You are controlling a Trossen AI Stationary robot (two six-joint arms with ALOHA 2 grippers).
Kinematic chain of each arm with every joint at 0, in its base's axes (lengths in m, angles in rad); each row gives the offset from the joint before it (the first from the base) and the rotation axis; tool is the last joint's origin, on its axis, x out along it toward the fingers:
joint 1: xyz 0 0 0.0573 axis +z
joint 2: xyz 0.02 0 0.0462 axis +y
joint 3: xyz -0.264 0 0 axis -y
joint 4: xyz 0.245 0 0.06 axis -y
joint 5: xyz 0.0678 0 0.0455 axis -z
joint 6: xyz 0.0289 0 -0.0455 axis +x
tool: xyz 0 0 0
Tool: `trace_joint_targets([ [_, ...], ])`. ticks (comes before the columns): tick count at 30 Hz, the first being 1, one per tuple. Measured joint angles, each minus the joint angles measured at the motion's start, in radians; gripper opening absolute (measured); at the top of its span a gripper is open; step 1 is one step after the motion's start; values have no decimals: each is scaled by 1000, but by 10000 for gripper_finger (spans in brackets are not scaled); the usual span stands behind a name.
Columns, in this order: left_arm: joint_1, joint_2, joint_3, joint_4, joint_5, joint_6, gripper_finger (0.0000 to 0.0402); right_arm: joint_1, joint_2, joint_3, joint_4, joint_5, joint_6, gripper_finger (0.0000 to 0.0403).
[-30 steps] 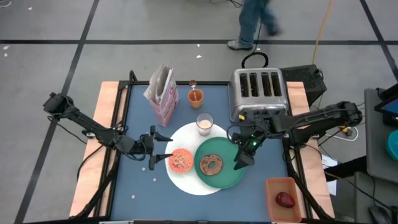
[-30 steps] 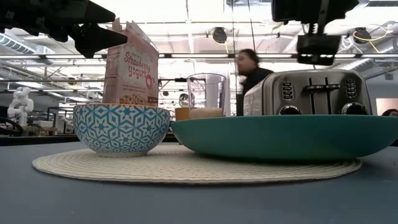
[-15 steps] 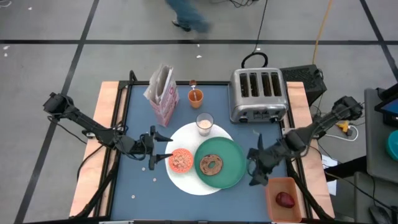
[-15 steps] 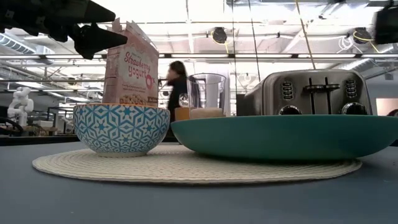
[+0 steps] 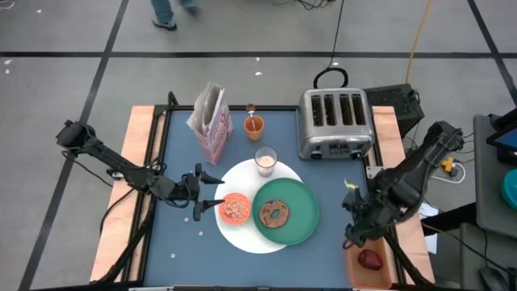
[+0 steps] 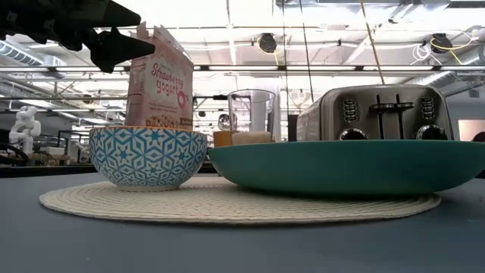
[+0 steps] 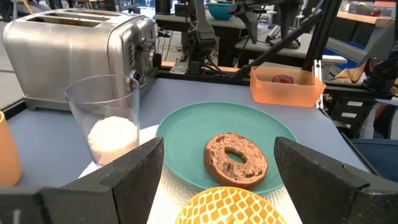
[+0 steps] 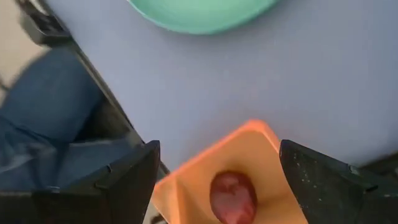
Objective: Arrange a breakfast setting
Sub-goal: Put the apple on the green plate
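The green plate (image 5: 300, 212) with the bagel (image 5: 275, 214) and the small patterned bowl (image 5: 235, 208) rest on the large white round plate (image 5: 242, 236). The milk glass (image 5: 265, 160), orange cup (image 5: 254, 125) and pink cereal box (image 5: 210, 121) stand farther back. The dark-red fruit (image 5: 371, 259) lies in the tan bin (image 5: 361, 272) at the near right. My right gripper (image 5: 355, 236) is open above the bin's left end, with the fruit (image 8: 233, 194) between its fingers in the right wrist view. My left gripper (image 5: 214, 190) is open and empty, left of the bowl. I see a spoon in the orange cup.
The silver toaster (image 5: 335, 123) stands at the far right, behind the green plate. A few small white bits (image 5: 198, 234) lie on the blue table near the left gripper. The table's wooden rim (image 5: 137, 186) runs along both sides.
My right gripper has left the green plate's right rim and gone toward the table's near right corner, and now stands over the tan bin. A person has walked leftward past the far side of the table.
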Motion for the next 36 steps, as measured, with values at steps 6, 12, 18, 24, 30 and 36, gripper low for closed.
trace_joint_targets([
  [6,0,0,0,0,0,0,308,97,115,14,-13,-59,64,324],
  [12,0,0,0,0,0,1,308,186,217,14,-6,-145,139,324],
  [18,0,0,0,1,0,1,308,262,269,14,14,-207,204,324],
  [24,0,0,0,1,0,-2,308,311,331,14,42,-213,208,324],
  [30,0,0,0,1,0,-3,308,329,386,14,58,-212,196,325],
  [36,0,0,0,1,0,-4,308,334,420,14,60,-207,200,325],
])
